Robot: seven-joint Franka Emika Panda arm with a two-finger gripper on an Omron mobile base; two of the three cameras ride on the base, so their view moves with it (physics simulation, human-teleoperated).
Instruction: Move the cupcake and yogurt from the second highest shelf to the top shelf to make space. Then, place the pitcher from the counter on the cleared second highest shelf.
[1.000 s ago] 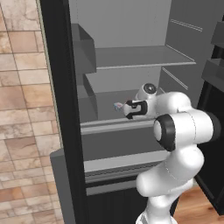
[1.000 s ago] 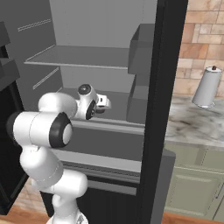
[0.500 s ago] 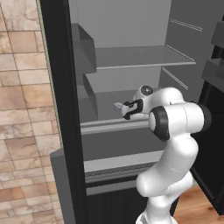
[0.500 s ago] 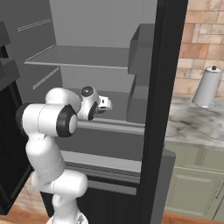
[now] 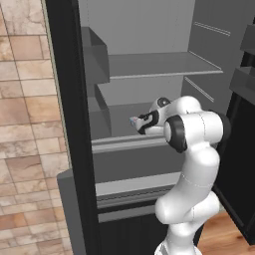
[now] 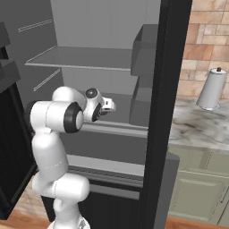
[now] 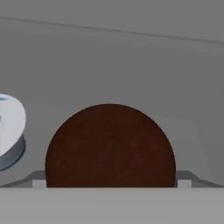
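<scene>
The cupcake (image 7: 110,146) shows its dark maroon-brown dome close up, right between my two fingertips (image 7: 39,180). My gripper (image 7: 111,181) is open with a finger on either side of the cupcake. The yogurt (image 7: 9,129), a white cup with blue marks, stands just to the cupcake's left. In the base views my gripper (image 5: 136,122) (image 6: 108,106) reaches into the open fridge over the second highest shelf (image 5: 117,110) (image 6: 123,102). The top shelf (image 5: 159,64) (image 6: 85,58) above it is bare. The marble counter (image 6: 201,129) lies right of the fridge. The pitcher is out of view.
A tall white cylinder with a dark knob (image 6: 211,88) stands on the counter by the brick wall. Grey door bins (image 5: 95,55) (image 6: 144,49) flank the shelves. The dark fridge door edge (image 6: 163,112) stands between the shelves and the counter.
The arm's elbow has swung inward toward the fridge while the hand stayed at the second highest shelf. The jaws remain open.
</scene>
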